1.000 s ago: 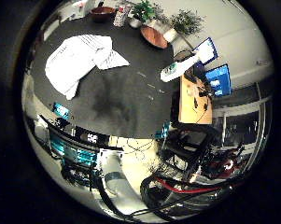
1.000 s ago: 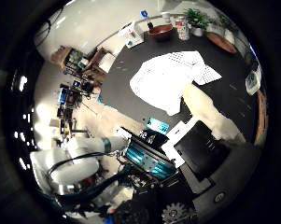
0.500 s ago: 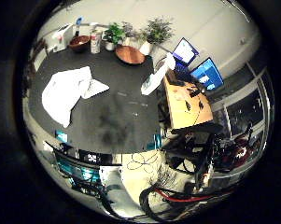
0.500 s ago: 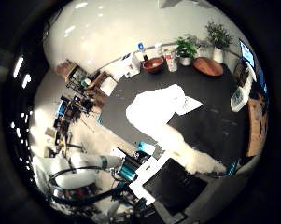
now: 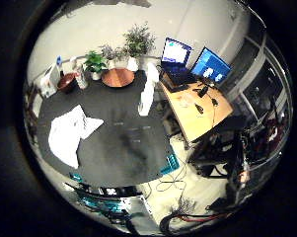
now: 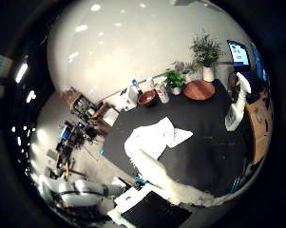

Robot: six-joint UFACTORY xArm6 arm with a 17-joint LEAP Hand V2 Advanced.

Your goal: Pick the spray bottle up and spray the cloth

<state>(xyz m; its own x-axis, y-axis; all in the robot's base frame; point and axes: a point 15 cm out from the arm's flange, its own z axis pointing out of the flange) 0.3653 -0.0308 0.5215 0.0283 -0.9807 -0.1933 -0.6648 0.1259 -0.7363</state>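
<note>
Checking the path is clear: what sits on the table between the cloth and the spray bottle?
Nothing: in the little finger side view, only bare dark tabletop separates the white cloth from the upright spray bottle.

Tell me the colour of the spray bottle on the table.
White. The spray bottle shows best in the little finger side palm view, against the dark table.

You are looking down on a dark table (image 5: 133, 148) in a room with a pale wall (image 6: 128, 52); light spots shine across that wall; potted plants (image 5: 138, 42) stand along the table's far edge, beside a round wooden board (image 5: 117, 77) and a dark bowl (image 6: 147, 98); a wooden desk (image 5: 200, 111) stands just beside the table, carrying two lit screens (image 5: 210, 65); the floor (image 5: 197, 190) below is light; cluttered shelves (image 6: 76, 137) sit off to one side, well apart from the table.
</note>
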